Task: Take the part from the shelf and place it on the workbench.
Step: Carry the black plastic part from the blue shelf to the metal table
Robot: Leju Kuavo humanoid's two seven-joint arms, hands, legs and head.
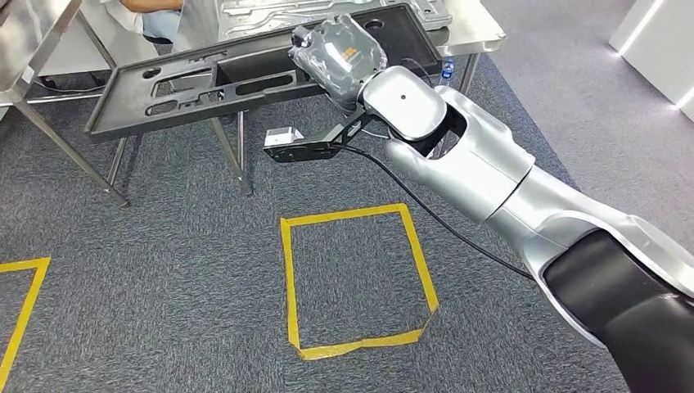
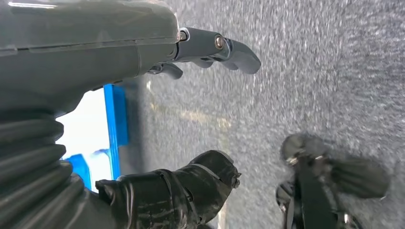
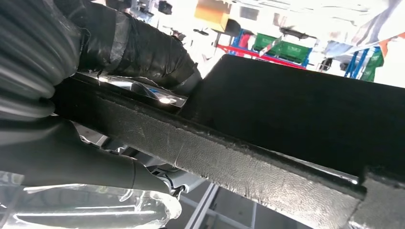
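The part (image 1: pixel 205 86) is a long flat black panel with several cutouts. It is held up in the air across the front of a steel workbench (image 1: pixel 479 33), and its near edge juts past the table. My right hand (image 1: pixel 337 51), in a clear plastic wrap, grips the right end of the panel's near edge. In the right wrist view the taped thumb (image 3: pixel 138 47) lies on one face of the black part (image 3: pixel 296 109) and a finger (image 3: pixel 71 162) on the other face. My left hand (image 2: pixel 95 62) hangs over grey carpet with its fingers apart and holds nothing.
A pressed metal sheet (image 1: pixel 327 8) lies on the workbench behind the panel. A person (image 1: pixel 151 12) sits at the far left. A second steel table (image 1: pixel 33 49) stands at the left. A yellow tape square (image 1: pixel 286 270) marks the carpet in front, and more tape (image 1: pixel 24 303) lies at the left.
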